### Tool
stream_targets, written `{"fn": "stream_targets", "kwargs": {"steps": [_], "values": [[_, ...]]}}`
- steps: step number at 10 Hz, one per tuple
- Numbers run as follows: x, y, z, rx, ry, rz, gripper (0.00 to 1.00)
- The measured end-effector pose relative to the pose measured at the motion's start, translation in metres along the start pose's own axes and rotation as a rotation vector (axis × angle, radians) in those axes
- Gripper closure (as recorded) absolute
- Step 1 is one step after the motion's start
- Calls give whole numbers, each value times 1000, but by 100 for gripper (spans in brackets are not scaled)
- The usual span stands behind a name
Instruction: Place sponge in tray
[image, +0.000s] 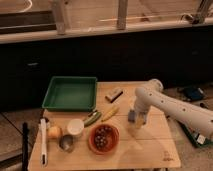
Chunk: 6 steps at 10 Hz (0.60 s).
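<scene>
The blue-lavender sponge (131, 116) lies on the wooden table, right of centre. My gripper (137, 118) hangs at the end of the white arm (170, 106) and sits right at the sponge, partly covering it. The green tray (48, 102) stands at the table's back left, well left of the gripper, and nothing shows inside it.
Between sponge and tray lie a yellow banana (110, 114) and a green item (92, 118). A grey block (114, 94) sits behind them. Front left hold an orange bowl (104, 138), white cup (75, 127), metal cup (66, 143), yellowish ball (54, 132) and white utensil (43, 142).
</scene>
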<state>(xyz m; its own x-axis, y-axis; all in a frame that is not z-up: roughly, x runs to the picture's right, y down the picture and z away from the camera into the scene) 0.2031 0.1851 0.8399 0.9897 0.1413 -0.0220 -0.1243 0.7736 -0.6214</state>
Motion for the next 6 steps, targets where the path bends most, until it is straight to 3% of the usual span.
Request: {"fn": "stream_targets", "kwargs": {"steps": [2,6], "values": [[16,11,4,-14,-10,23,20],[24,20,9,-36,-37,37,20]]}}
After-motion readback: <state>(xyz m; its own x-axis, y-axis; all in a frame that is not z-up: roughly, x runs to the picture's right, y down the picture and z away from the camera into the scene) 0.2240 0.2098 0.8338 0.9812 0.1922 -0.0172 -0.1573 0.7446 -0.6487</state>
